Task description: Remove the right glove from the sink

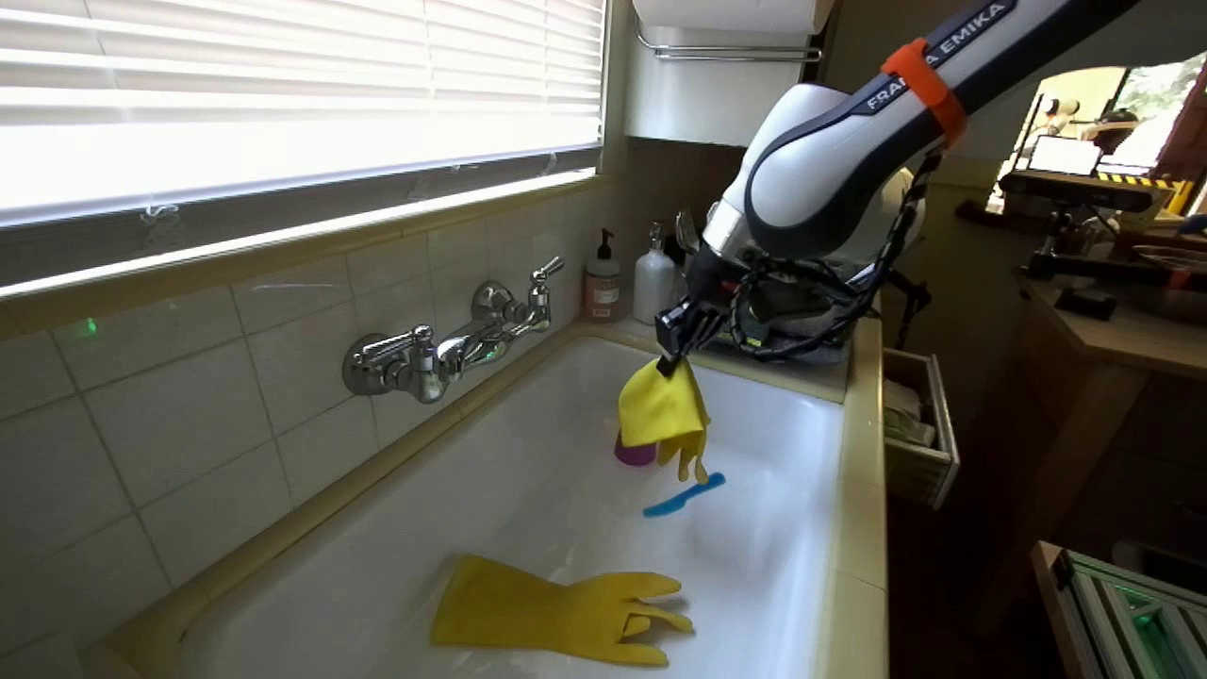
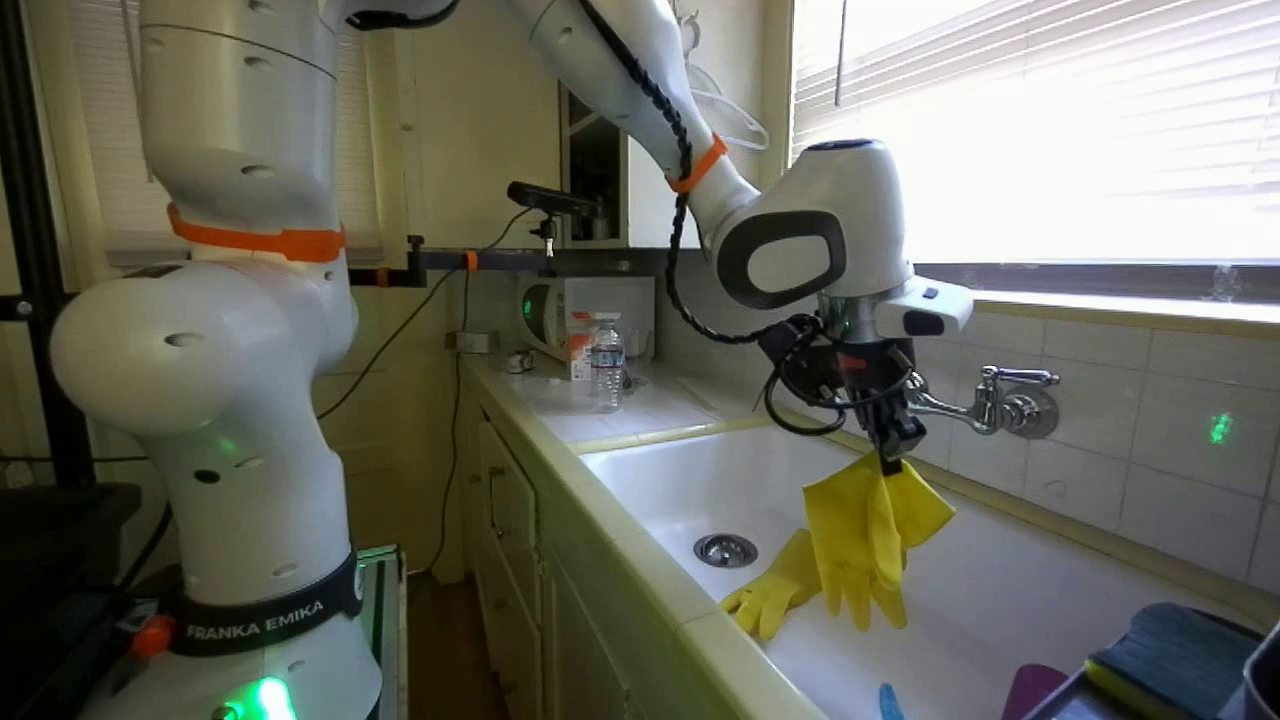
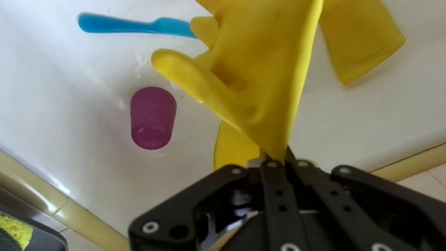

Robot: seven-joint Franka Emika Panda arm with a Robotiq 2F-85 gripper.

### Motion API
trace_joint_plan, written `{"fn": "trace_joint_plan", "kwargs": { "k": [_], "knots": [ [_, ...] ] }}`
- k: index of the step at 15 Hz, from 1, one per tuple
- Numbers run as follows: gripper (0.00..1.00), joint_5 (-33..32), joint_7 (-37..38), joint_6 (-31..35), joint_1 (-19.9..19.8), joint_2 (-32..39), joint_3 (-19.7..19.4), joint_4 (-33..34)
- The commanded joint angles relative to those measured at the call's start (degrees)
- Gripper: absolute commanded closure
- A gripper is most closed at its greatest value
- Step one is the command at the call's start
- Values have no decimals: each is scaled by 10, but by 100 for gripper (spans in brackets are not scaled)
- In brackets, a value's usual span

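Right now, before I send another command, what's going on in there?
The robot's hand is closed on one yellow glove, gripping it near the cuff so its fingers dangle over the sink. It isn't clear of the sink yet. A second yellow glove lies in the sink, as do a blue utensil and a purple cup.

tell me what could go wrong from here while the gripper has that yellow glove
The gripper seems to pinch only a narrow part of the held yellow glove, so it might slip and drop into the sink.

The glove's fingers dangle loosely, so moving sideways before lifting could brush the blue utensil or knock the purple cup.

The faucet juts from the tiled wall, so swinging that way might cause a bump.
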Motion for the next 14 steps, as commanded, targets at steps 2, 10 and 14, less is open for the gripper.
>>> {"fn": "trace_joint_plan", "kwargs": {
  "k": [2,10,14],
  "knots": [
    [100,5,32,4,37,-82,-26,-73],
    [100,22,100,1,74,-184,-43,-162],
    [100,66,97,-9,107,-240,-56,-204]
  ]
}}
